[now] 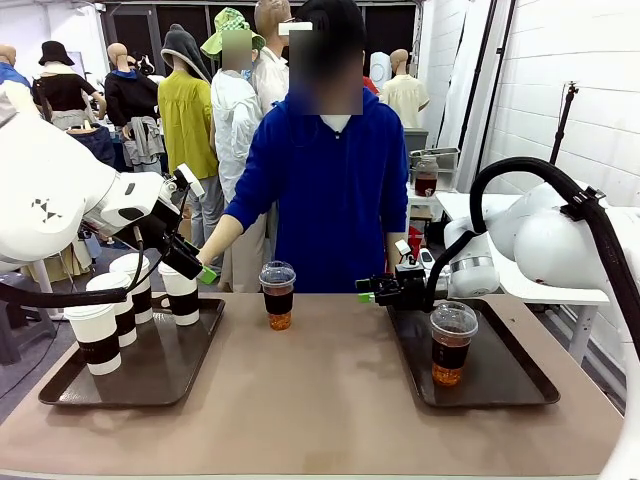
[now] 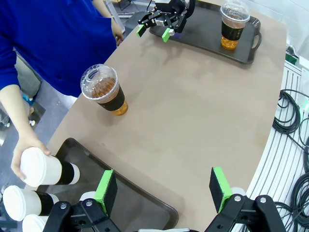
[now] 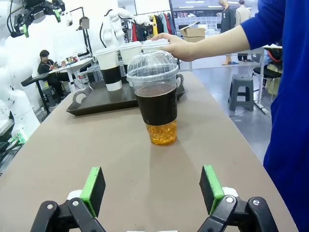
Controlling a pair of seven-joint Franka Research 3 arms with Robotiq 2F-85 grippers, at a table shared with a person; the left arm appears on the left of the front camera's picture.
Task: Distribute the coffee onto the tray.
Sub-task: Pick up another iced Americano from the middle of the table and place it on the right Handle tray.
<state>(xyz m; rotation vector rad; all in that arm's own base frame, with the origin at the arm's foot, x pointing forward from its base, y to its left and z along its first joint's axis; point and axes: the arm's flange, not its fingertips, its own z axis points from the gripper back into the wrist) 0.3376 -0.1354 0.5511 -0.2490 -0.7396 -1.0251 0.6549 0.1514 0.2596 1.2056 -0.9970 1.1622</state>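
Observation:
Several white paper coffee cups (image 1: 100,335) with dark sleeves stand on the left tray (image 1: 60,390). The person's hand (image 2: 24,157) grips one of them (image 2: 48,169). One clear dome-lidded coffee cup (image 1: 277,295) stands on the bare table at the far middle, also seen from the wrists (image 2: 104,92) (image 3: 157,104). Another clear cup (image 1: 451,345) stands on the right tray (image 1: 520,385). My left gripper (image 1: 195,265) hovers open above the left tray's far corner (image 2: 162,191). My right gripper (image 1: 368,292) is open and empty, level with the clear cup on the table and short of it (image 3: 152,191).
The person in blue (image 1: 330,190) stands at the far edge, one arm reaching to the left tray (image 3: 96,101). The brown table (image 1: 320,400) has free room between the two trays. Cables (image 2: 292,121) hang off the table's side.

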